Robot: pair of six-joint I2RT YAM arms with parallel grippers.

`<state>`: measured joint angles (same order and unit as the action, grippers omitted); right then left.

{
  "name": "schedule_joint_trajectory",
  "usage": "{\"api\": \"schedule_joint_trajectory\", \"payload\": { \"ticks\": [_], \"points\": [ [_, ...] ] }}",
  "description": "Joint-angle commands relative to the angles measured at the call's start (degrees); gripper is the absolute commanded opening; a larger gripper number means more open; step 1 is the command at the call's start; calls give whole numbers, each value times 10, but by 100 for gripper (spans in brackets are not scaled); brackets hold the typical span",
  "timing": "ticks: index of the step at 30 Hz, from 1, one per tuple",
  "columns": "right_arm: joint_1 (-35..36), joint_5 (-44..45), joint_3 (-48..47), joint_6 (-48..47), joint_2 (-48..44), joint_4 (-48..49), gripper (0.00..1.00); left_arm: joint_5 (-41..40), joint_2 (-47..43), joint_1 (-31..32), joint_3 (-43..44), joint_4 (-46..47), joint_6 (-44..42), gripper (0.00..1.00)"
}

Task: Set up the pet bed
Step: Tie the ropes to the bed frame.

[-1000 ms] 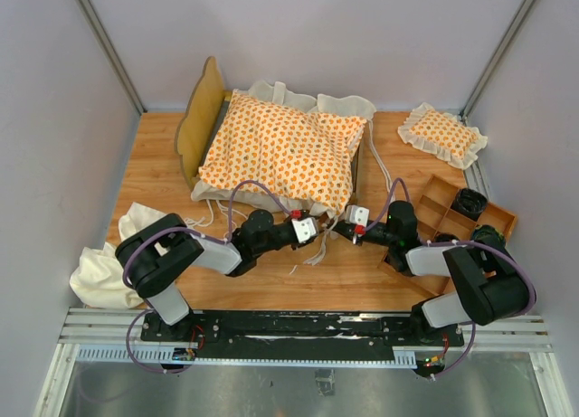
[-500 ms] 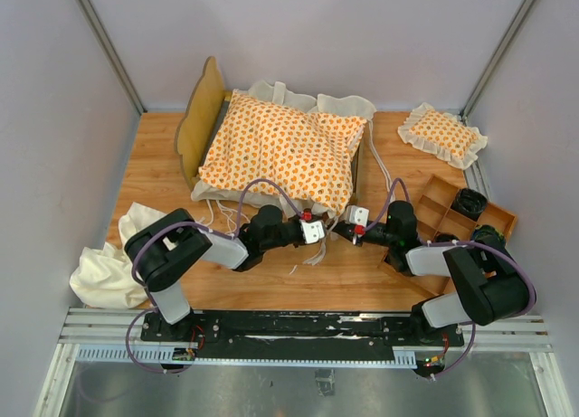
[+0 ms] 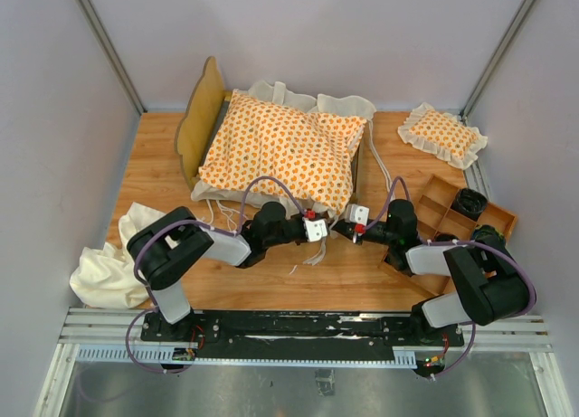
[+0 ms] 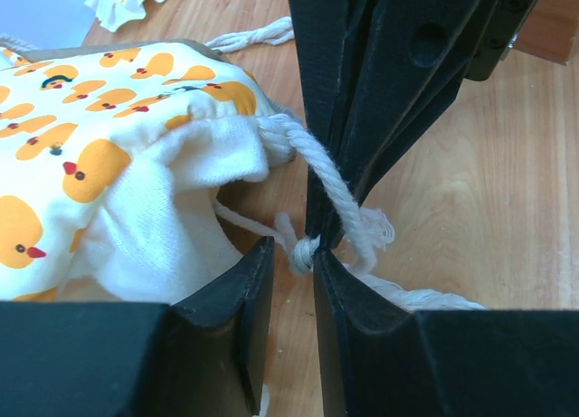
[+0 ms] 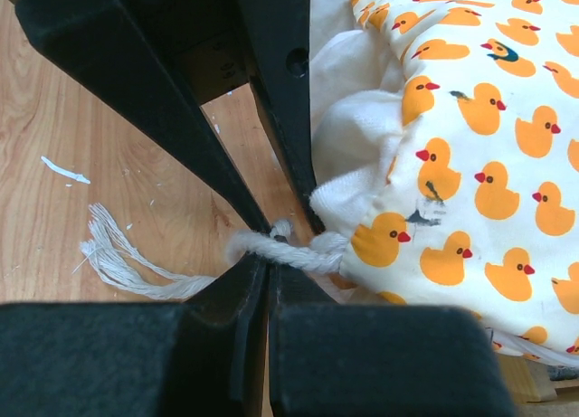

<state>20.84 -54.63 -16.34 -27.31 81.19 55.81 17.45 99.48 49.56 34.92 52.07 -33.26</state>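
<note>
The pet bed's light-wood frame (image 3: 201, 118) stands at the back with the orange duck-patterned cushion (image 3: 280, 150) lying on it. A cream tie string (image 3: 315, 252) trails from the cushion's near corner onto the table. My right gripper (image 3: 338, 227) is shut on this tie string (image 5: 289, 251) close to the cushion (image 5: 470, 146). My left gripper (image 3: 327, 228) meets it tip to tip. In the left wrist view the left gripper (image 4: 293, 259) stands narrowly open, a knot of the string (image 4: 330, 186) at its tips. The right gripper's black fingers (image 4: 362, 118) come down from above.
A small square duck-patterned pillow (image 3: 443, 134) lies at the back right. A wooden divided tray (image 3: 452, 220) holding black items sits beside the right arm. A plain cream cloth (image 3: 113, 263) is bunched at the near left. Walls close in on three sides.
My left gripper has shifted only slightly beside the right gripper's tips, and its jaws have narrowed around the string's knot. The right arm has not moved.
</note>
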Motion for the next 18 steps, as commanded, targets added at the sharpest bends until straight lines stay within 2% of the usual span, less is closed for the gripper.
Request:
{"api": "schedule_joint_trajectory", "payload": {
  "ticks": [1, 4, 10, 11, 14, 18],
  "points": [
    [-2, -14, -12, -3, -9, 12, 0, 21, 12, -1, 12, 7, -6, 28],
    [-2, -16, -13, 1, -8, 17, 0, 24, 14, -1, 9, 6, -6, 25],
    [-2, -5, -19, 31, -2, 21, 1, 33, 9, -2, 8, 7, 7, 4],
    [-2, 2, -23, 49, -2, 17, 4, 33, 8, -2, 6, 10, 18, 1],
    [-2, 34, -39, 142, -10, 0, 14, 20, 6, -2, 5, 25, 66, 0],
    [-2, 62, -38, 255, -50, -49, 24, -29, 11, -3, -28, 134, 172, 0]
  ]
}}
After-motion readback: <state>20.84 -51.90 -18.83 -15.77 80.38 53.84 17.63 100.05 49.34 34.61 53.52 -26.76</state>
